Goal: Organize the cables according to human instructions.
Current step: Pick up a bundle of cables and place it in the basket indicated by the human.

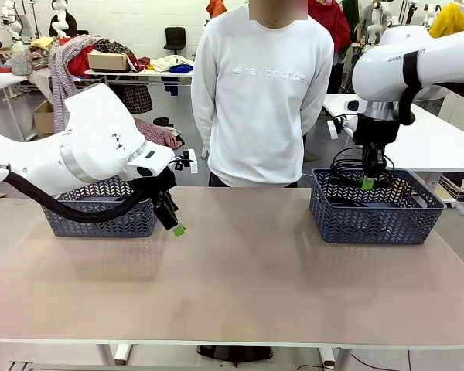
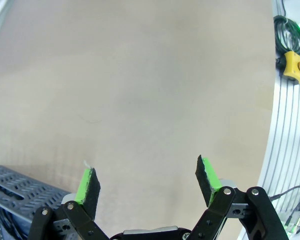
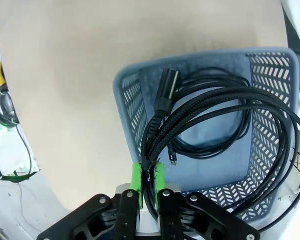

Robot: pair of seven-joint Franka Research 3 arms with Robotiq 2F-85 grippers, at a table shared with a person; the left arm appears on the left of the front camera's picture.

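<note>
The table (image 1: pixel 240 270) is the largest thing: a broad tan top, bare across its middle and its near half, with open room from one basket to the other. A person in a white sweatshirt (image 1: pixel 263 93) stands at the far edge, at the middle, arms down at the sides.

Two dark blue lattice baskets sit toward the far side. The left basket (image 1: pixel 100 216) is largely hidden behind the robot's left arm and its thick black hose; in the left wrist view a corner of it shows at the lower left. The right basket (image 1: pixel 375 207) stands near the table's right edge, its near wall clear of anything.

The cables (image 3: pixel 215 125) are at the right basket: braided black cords looped inside it, one thinner coil lying on the floor of the basket, a thick plug end by its left wall. Some loops spill over the rim on one side.

The right gripper (image 1: pixel 369 182) hangs over the right basket, its green pads pinched tight on a bunch of the cables, strands rising from the basket to the fingers.

The left gripper (image 2: pixel 147 180) hovers low over bare tabletop just beside the left basket's near right corner, jaws spread wide and nothing between them.
</note>
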